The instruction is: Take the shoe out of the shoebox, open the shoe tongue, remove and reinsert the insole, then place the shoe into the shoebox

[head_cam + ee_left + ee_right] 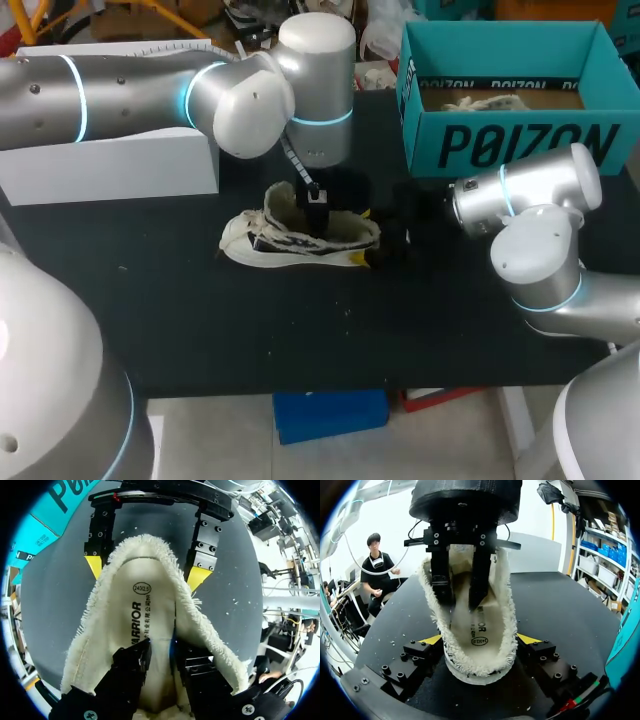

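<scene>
Shoe (pixel 290 240) lies across the frame's middle, heel to the right, with the right tool (pixel 480 642) clamped on that heel; the left tool (pixel 162 657) is down inside, on the insole (pixel 150 610). I cannot tell if it grips.

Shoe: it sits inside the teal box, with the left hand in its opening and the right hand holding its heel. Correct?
No. The shoe lies on the table, outside the box, as the head view shows. The left hand is in its opening and the right hand holds its heel.
</scene>
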`<state>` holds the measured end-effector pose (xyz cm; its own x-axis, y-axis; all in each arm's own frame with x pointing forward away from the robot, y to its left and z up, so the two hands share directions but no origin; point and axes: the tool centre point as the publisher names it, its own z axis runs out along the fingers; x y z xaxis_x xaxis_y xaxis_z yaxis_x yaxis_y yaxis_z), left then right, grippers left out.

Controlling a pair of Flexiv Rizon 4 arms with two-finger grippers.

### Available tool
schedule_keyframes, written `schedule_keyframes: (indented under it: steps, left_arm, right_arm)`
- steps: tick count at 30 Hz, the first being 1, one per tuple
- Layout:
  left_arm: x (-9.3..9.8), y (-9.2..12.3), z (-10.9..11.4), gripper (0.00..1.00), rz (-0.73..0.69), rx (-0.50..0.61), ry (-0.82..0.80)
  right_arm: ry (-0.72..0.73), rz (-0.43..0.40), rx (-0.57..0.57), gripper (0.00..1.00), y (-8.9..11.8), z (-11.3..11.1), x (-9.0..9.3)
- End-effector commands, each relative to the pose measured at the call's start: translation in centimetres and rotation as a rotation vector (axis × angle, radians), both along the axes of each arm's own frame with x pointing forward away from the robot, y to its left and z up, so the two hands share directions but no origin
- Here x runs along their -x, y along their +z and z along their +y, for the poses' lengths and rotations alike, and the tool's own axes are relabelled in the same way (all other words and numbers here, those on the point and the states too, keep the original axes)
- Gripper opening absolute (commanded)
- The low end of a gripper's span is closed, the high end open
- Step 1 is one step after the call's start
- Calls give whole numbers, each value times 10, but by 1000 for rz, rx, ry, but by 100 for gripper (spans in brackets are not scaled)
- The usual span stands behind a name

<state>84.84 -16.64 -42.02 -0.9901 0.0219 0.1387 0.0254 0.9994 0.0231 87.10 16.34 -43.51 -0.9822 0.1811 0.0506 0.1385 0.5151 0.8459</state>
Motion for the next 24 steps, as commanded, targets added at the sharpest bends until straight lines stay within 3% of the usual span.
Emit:
schedule_keyframes:
  steps: [1, 17, 21, 24]
  left_arm:
    - [17, -17, 3, 29, -138, -32, 12]
    - [-2, -39, 29, 21, -400, -101, 25]
    - [-8, -42, 32, 32, -455, -93, 21]
    - [-13, -45, 35, 30, -488, -70, 33]
  right_arm:
    - [-3, 1, 3, 0, -1, 1, -1]
    - [-3, 1, 3, 0, -1, 1, -1]
    - [-3, 1, 3, 0, -1, 1, -1]
    - [-3, 1, 3, 0, -1, 1, -1]
